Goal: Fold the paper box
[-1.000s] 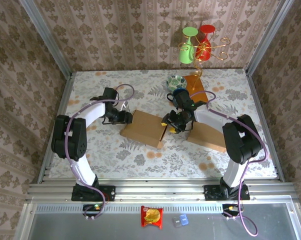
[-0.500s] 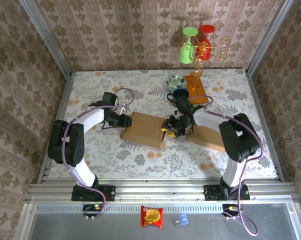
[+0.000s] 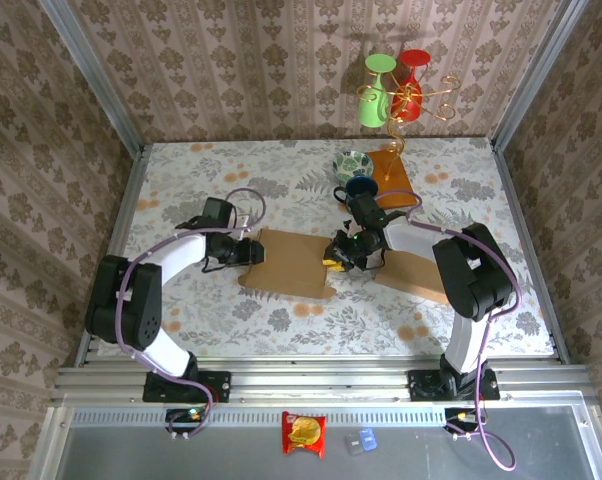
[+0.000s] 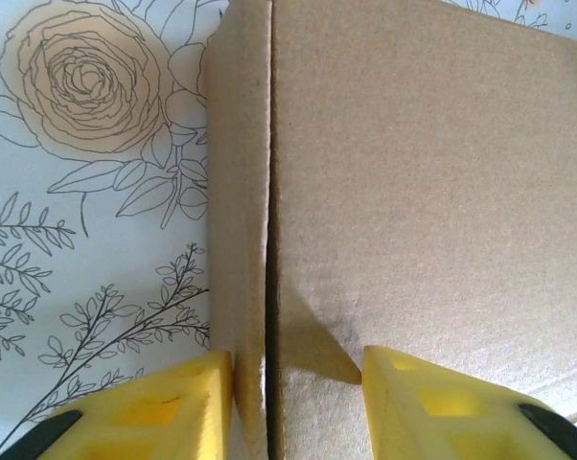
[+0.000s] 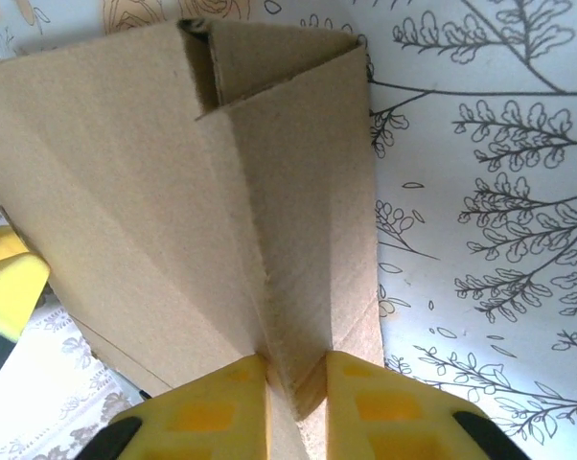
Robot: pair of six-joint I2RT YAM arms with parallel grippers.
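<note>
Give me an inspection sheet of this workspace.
Surface: floral table, flat.
Job's things: paper box at centre, partly folded; second cardboard piece right of it.
Clutter: bowl, dark cup, glass rack, snack packet.
End effectors: left end effector open astride the box's left fold; right end effector pinching a raised flap.
Cables: purple cables along both arms.
Surroundings: patterned walls, metal frame.

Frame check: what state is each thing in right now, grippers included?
Paper box, partly folded, one flap raised.
Left gripper, open, astride a side crease of the box.
Right gripper, shut on the box's raised flap.
Second cardboard sheet, lying flat.
Bowl, upright.
Mug, upright.
Green cup, hanging on the stand.
Red cup, hanging on the stand.
</note>
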